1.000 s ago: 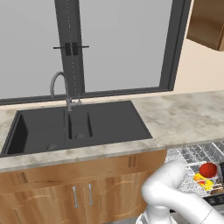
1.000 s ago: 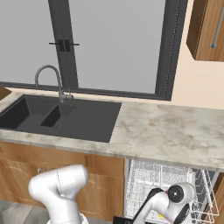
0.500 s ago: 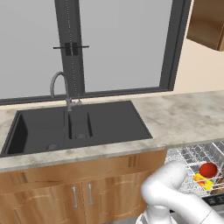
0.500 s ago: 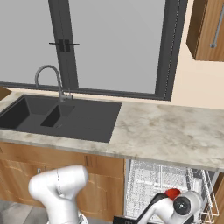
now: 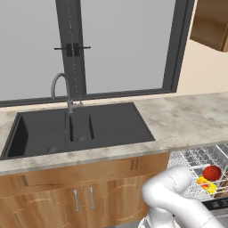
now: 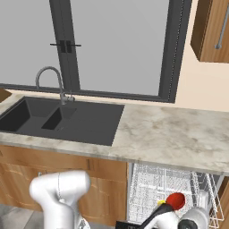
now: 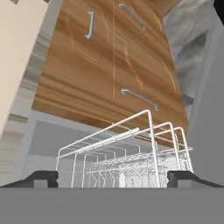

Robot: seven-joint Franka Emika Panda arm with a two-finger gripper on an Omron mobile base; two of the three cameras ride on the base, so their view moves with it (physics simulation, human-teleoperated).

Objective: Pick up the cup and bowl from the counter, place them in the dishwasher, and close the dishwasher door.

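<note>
The red bowl (image 5: 212, 172) lies in the white wire rack (image 5: 196, 162) of the open dishwasher, below the counter's right end. The yellow cup (image 5: 205, 183) sits right beside it in the same rack. From the right base view the bowl (image 6: 175, 199) shows at the rack's front, with a sliver of the cup (image 6: 159, 202) to its left. My gripper (image 7: 113, 179) is open, its fingertips (image 7: 42, 177) wide apart and nothing between them. It hangs low in front of the rack (image 7: 127, 157), looking across its wires. A flat grey panel (image 7: 209, 109), apparently the dishwasher door, borders the rack.
The speckled counter (image 5: 187, 118) carries a black double sink (image 5: 80, 129) with a grey tap (image 5: 60, 89). Wooden cabinet doors (image 7: 109, 57) with silver handles stand beside the dishwasher. My white arm (image 5: 173, 200) bends down in front of the cabinets.
The wrist has sunk lower and to the right in front of the rack, uncovering the red bowl in the right base view. The jaws stayed open.
</note>
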